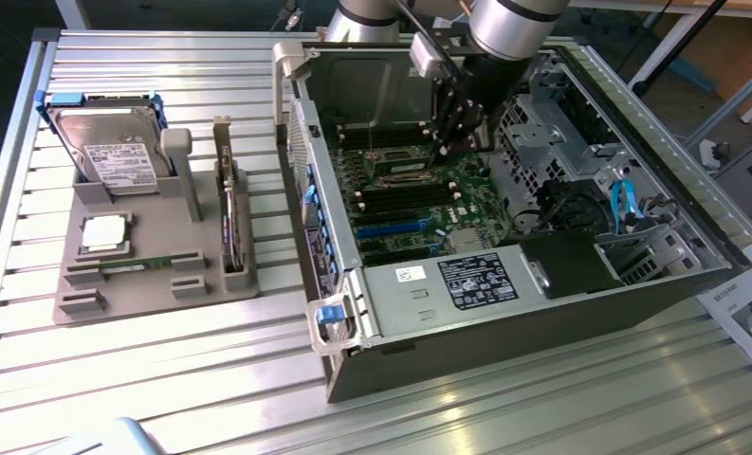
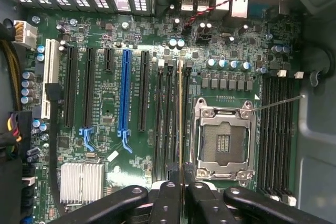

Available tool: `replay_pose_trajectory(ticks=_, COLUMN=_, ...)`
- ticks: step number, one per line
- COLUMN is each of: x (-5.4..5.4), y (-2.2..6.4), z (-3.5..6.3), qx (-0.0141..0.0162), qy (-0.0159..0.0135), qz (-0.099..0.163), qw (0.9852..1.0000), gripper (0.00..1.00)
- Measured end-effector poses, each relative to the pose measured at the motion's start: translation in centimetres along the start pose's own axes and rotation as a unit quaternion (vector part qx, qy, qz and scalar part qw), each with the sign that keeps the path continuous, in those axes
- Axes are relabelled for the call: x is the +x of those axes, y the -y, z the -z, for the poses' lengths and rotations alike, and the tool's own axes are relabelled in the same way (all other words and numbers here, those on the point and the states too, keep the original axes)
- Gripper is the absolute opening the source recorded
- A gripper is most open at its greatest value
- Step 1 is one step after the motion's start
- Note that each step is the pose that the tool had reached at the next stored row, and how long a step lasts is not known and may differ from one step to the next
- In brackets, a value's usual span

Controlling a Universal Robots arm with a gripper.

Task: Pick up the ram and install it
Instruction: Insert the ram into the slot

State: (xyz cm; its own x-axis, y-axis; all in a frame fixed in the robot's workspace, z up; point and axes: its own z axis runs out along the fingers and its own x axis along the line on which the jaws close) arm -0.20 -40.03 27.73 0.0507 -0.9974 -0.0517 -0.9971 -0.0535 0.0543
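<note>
Gripper (image 2: 181,186) is clamped narrow on the ram (image 2: 181,124), which is held edge-on inside the PC case (image 1: 503,322). It sits in line with the memory slots (image 2: 167,124) just beside the empty CPU socket (image 2: 224,140). Can't tell if it's seated.

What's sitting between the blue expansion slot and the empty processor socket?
In the wrist view: a black expansion slot, then black memory slots, with the ram edge-on among them, held in the gripper.
</note>
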Motion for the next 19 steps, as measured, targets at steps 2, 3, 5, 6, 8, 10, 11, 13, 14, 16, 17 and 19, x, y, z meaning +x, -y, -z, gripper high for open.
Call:
replay_pose_trajectory(ticks=2, x=0.0, y=0.0, z=-0.03, qx=-0.0001, qy=-0.0001, qz=0.0, qw=1.0, gripper=0.12)
replay_pose_trajectory(ticks=3, x=0.01, y=0.0, z=-0.02, qx=-0.0001, qy=-0.0002, qz=0.0, qw=1.0, gripper=0.12)
replay_pose_trajectory(ticks=5, x=0.0, y=0.0, z=-0.03, qx=0.0, qy=-0.0001, qz=0.0, qw=1.0, gripper=0.12)
replay_pose_trajectory(ticks=6, x=0.0, y=0.0, z=-0.04, qx=0.0, qy=0.0, qz=0.0, qw=1.0, gripper=0.12)
replay_pose_trajectory(ticks=8, x=0.0, y=0.0, z=-0.04, qx=0.0, qy=0.0, qz=0.0, qw=1.0, gripper=0.12)
replay_pose_trajectory(ticks=10, x=0.01, y=0.0, z=-0.07, qx=0.0002, qy=0.0002, qz=-0.004, qw=1.0, gripper=0.12)
replay_pose_trajectory(ticks=11, x=0.01, y=0.0, z=-0.08, qx=0.0003, qy=0.0003, qz=-0.007, qw=1.0, gripper=0.12)
replay_pose_trajectory(ticks=13, x=0.01, y=0.01, z=-0.15, qx=0.0011, qy=0.0012, qz=-0.023, qw=0.9997, gripper=0.12)
replay_pose_trajectory(ticks=14, x=0.01, y=0.01, z=-0.17, qx=0.0013, qy=0.0014, qz=-0.026, qw=0.9997, gripper=0.12)
replay_pose_trajectory(ticks=16, x=0.01, y=0.01, z=-0.19, qx=0.0016, qy=0.0017, qz=-0.031, qw=0.9995, gripper=0.12)
replay_pose_trajectory(ticks=17, x=0.01, y=0.01, z=-0.18, qx=0.0016, qy=0.0016, qz=-0.031, qw=0.9995, gripper=0.12)
replay_pose_trajectory(ticks=19, x=0.01, y=0.01, z=-0.19, qx=0.0016, qy=0.0017, qz=-0.031, qw=0.9995, gripper=0.12)
